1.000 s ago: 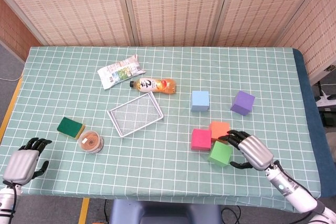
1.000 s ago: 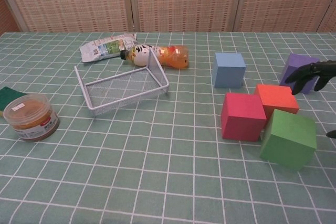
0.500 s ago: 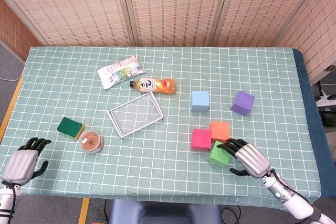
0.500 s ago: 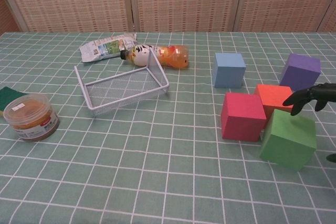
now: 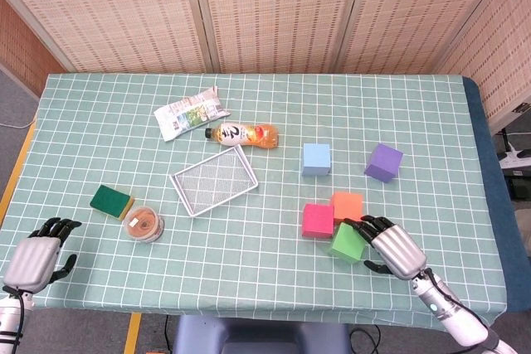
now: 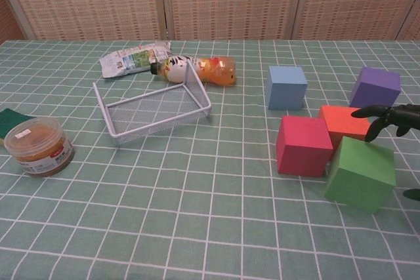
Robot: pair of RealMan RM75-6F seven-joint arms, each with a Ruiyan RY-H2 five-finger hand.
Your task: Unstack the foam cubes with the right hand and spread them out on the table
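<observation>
No cubes are stacking now, but the green cube (image 5: 348, 242), pink cube (image 5: 318, 220) and orange cube (image 5: 347, 205) are still crowding together, while the right hand (image 5: 388, 245) is hovering with spread fingers, holding nothing, beside the green one.

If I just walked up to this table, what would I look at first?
Probably the bright foam cubes on the right side of the checked green table: a pink cube, an orange cube and a green cube bunched together, with a blue cube and a purple cube farther back. The right hand sits beside the green cube, fingers spread over its top.
</observation>
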